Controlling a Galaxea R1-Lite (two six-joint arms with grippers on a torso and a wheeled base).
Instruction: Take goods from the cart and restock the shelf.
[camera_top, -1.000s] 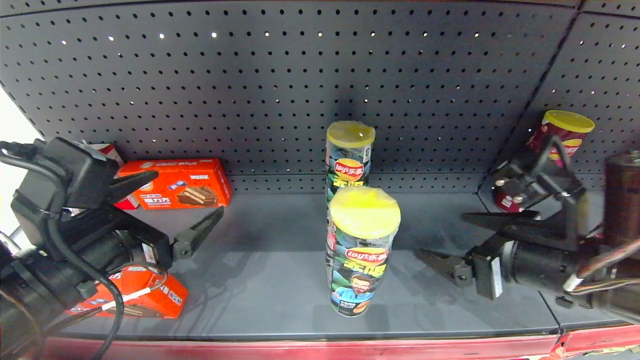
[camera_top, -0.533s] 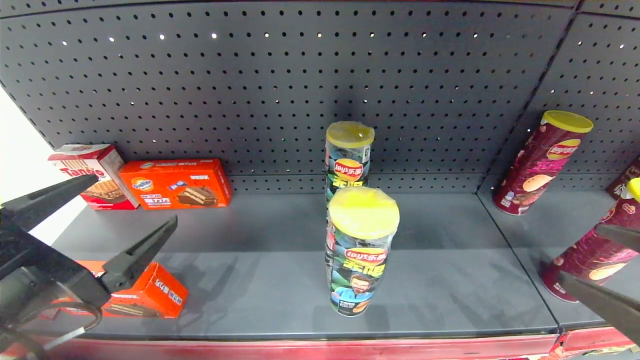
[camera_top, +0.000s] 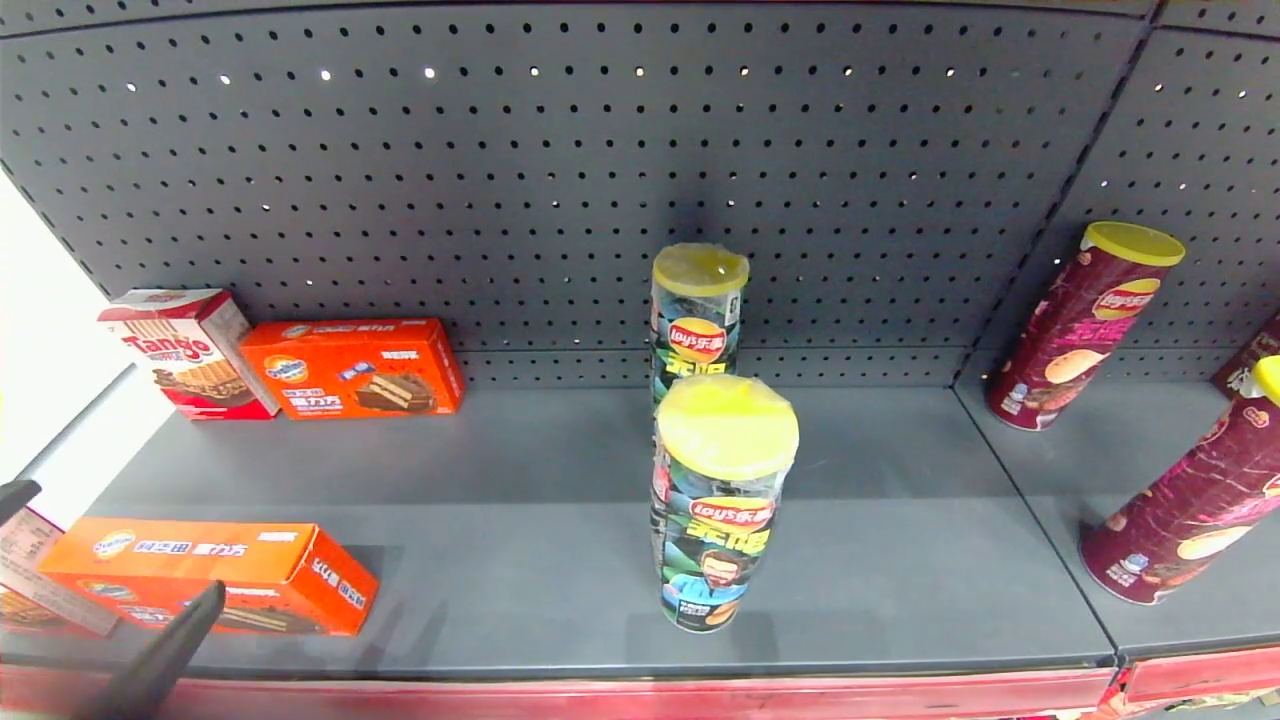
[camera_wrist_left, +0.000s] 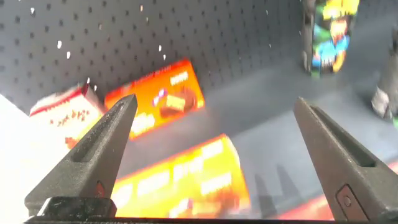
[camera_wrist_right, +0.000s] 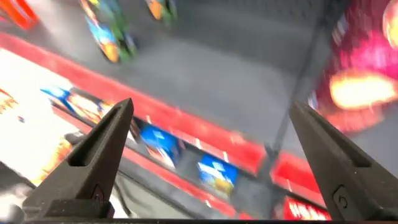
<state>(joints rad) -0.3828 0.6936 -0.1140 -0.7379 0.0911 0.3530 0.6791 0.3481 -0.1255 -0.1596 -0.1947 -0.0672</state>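
**A:** Which hand is closer to the work, and what is in it?

**B:** Neither carries anything. My left gripper (camera_wrist_left: 214, 104) hangs low at the front left corner of the shelf (camera_top: 520, 560), fingers spread wide with nothing between them. My right gripper (camera_wrist_right: 212, 106) is spread just as wide, out in front of the red front edge (camera_wrist_right: 186, 124), over on the right side.

**A:** What lies closest to the left one?

**B:** The near orange box (camera_top: 200, 570), just beyond its fingertips. It lies flat, its long axis running along the front edge. Farther in, toward the middle, the front chip tube (camera_top: 725, 510) stands upright with a second tube (camera_top: 698, 310) behind it. The far orange box (camera_top: 350, 368) sits at the back.

**A:** And the goods to fetch?

**B:** Where the cart stands I cannot tell. I judge that both grippers must turn away from the shelf to reach it. The stretch of shelf between the boxes and the tubes is on my left arm's side, so I'd expect that arm to fill it.
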